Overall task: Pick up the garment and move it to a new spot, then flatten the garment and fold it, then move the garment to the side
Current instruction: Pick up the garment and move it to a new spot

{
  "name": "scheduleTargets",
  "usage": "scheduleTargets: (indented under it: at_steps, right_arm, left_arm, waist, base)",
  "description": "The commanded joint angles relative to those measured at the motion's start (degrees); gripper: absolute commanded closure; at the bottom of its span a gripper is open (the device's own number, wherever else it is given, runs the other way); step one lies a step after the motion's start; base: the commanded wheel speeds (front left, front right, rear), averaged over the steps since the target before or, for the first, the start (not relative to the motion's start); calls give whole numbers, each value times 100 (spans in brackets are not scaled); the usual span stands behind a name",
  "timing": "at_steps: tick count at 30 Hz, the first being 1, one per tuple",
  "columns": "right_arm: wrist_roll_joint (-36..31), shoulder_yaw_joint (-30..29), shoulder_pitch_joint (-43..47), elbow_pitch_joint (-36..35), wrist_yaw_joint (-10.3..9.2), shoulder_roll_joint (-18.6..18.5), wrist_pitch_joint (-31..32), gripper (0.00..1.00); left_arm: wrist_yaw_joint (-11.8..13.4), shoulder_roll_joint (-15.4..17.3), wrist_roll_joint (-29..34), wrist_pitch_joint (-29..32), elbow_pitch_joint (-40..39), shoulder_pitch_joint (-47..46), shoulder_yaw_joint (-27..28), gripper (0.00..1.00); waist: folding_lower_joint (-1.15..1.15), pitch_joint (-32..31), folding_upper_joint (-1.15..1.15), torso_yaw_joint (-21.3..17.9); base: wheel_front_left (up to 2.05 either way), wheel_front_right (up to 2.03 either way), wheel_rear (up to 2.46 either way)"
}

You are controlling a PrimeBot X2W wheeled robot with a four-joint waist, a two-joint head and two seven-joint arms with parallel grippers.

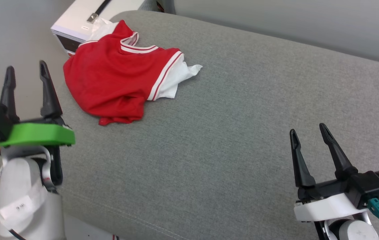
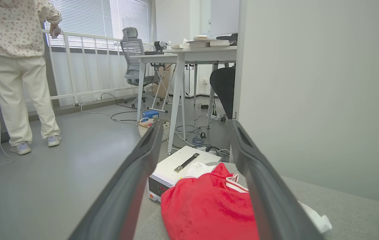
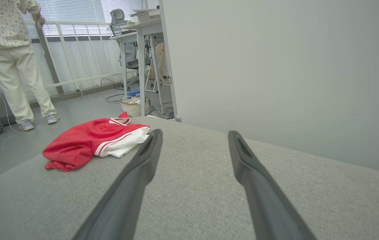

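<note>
The garment [image 1: 109, 76] is seen bunched on the cushion [image 1: 226, 116]; left gripper [image 1: 26, 66] and right gripper [image 1: 307, 129] are held open for pickup.

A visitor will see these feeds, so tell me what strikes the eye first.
The crumpled red garment lies at the far left corner of the grey cushion, by a white box. The left gripper and right gripper hover empty, jaws wide open. A person stands on the floor beyond.

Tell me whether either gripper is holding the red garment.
No: the garment lies crumpled on the grey cushion, apart from the open left gripper and the open right gripper.
</note>
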Motion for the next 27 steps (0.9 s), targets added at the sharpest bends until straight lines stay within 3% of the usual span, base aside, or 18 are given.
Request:
scheduleTargets:
  at_steps: [1,8,11,21,27]
  right_arm:
    - [-62,16,-108,-62,-5,-12,-26,0]
    - [-183,59,-437,-225,-5,-102,-26,0]
    - [-196,80,-586,-266,-5,-173,-26,0]
    - [-212,142,-940,-394,-5,-312,-26,0]
    - [-245,136,-1005,-452,-5,-372,-26,0]
  left_arm:
    - [-101,75,-109,-32,128,-294,39,0]
    - [-320,790,-698,52,1434,-1701,-237,0]
    - [-328,1144,-1191,582,1928,-2258,-687,0]
    - [-331,2052,-3471,3593,2898,-3290,-2017,0]
    - [-331,2483,-4121,4857,2976,-3394,-2727,0]
  waist:
    - [0,469,0,-403]
    - [0,1175,0,-719]
    - [0,1457,0,-815]
    - [0,1993,0,-1080]
    - [0,2214,0,-1212]
  base:
    - [0,0,0]
    - [0,0,0]
    - [0,0,0]
    - [0,0,0]
    - [0,0,0]
